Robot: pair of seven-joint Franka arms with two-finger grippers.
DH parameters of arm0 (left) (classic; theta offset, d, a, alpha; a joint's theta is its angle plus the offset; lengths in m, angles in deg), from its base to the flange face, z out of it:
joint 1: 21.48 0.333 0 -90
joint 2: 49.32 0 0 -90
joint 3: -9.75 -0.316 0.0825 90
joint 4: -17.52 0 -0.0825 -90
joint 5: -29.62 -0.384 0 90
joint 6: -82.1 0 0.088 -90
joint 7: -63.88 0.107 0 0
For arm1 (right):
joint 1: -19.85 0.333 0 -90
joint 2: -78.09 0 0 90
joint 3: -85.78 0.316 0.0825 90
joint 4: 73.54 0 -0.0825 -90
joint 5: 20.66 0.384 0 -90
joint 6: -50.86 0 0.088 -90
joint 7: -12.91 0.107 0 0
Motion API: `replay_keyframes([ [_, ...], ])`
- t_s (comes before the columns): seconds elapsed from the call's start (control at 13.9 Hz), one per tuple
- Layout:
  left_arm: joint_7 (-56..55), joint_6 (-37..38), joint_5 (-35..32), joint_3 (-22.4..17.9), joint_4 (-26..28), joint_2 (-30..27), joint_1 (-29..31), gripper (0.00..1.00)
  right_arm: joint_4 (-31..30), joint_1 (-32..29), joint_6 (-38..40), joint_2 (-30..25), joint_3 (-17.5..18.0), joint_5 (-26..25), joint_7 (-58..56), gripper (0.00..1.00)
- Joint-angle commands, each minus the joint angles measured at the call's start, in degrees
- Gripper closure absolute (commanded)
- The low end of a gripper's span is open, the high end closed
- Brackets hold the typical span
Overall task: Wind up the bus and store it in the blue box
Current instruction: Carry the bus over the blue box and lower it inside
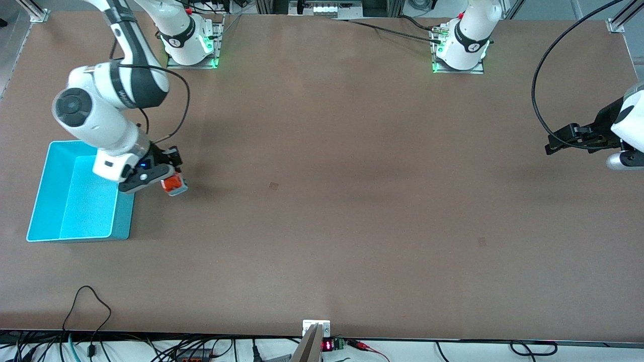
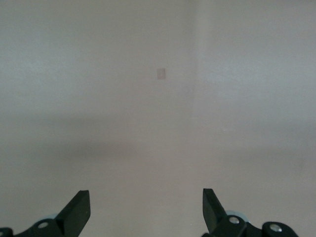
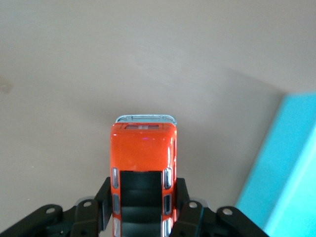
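From the front, the right pincer [image 1: 162,177] was clamped on the small orange-red toy bus with dark roof panels [image 1: 173,185], carrying it just beside the wall of the light cyan-blue open-topped plastic box [image 1: 45,186] that faces the middle of the brown counter [image 1: 327,201]. The bus looked to be well above the counter, not touching it. The box sat at the right arm's end of the counter, and the part of its floor not hidden by the arm showed nothing in it. To store the toy well, the arm would likely need to keep it clear of the thin rim, carry it over the open middle and lower it before letting go, so it neither catches the wall nor rolls on landing. The left pincer [image 1: 556,143] waited over the counter's other end.

In the left wrist view, the left pincer's fingers [image 2: 79,210] stood wide apart with only bare counter between them.

In the right wrist view, the fingers [image 3: 104,207] pressed both sides of the bus's body, its nose pointing away, with a corner of the blue box just beside it. Whether the grip was centred along the toy could not be judged.
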Motion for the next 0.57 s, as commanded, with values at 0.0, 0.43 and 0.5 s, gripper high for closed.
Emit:
replay_keyframes([
  [0.0,0.9,0.4,0.4,0.4,-0.4,-0.5,0.4,0.0,3.7,-0.5,5.0,0.4,-5.7,-0.1,2.1,0.99],
  [0.43,0.9,0.8,0.5,0.6,-0.5,-0.6,0.4,0.0,4.9,-1.0,-0.9,6.9,-17.8,-0.6,-11.2,0.99],
  [0.5,0.9,0.8,0.5,0.7,-0.5,-0.6,0.4,0.0,5.2,-1.0,-3.3,8.7,-19.5,-0.4,-14.2,0.99],
])
